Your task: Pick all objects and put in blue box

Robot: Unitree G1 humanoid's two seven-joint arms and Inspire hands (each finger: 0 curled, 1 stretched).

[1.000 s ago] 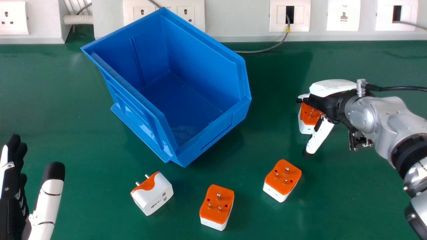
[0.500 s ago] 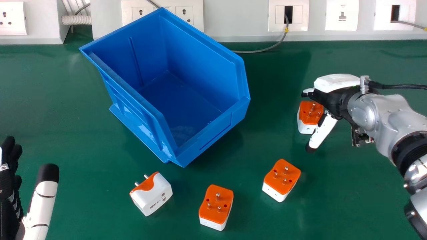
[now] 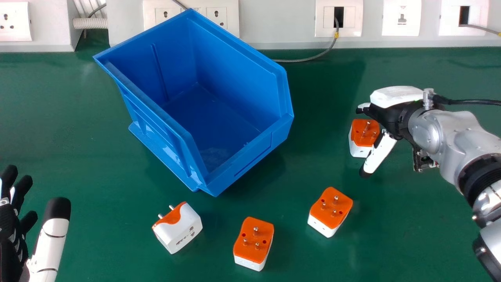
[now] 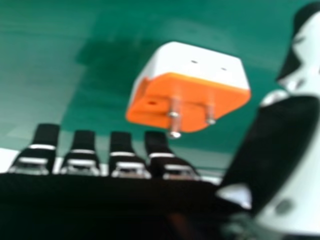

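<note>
- Right hand (image 3: 395, 117) fingers (image 3: 367, 111) are spreading wide from thumb (image 3: 378, 154), gripping nothing.
- Target adapter (image 3: 363, 134) is sitting on bench (image 3: 395, 235) at right hand's 8 o'clock, just beside thumb; pins are pointing up, leaning to 1 o'clock; long axis hard to call.
- Box (image 3: 240, 74) is waiting at adapter's 9 o'clock.
- Other adapters (image 3: 330, 207) (image 3: 253, 241) (image 3: 180, 229) are lying at box's 4, 5, 6 o'clock.
- None boxed; four remaining.
- Left hand (image 3: 9, 223) is idling, head view's 8 o'clock.
</note>
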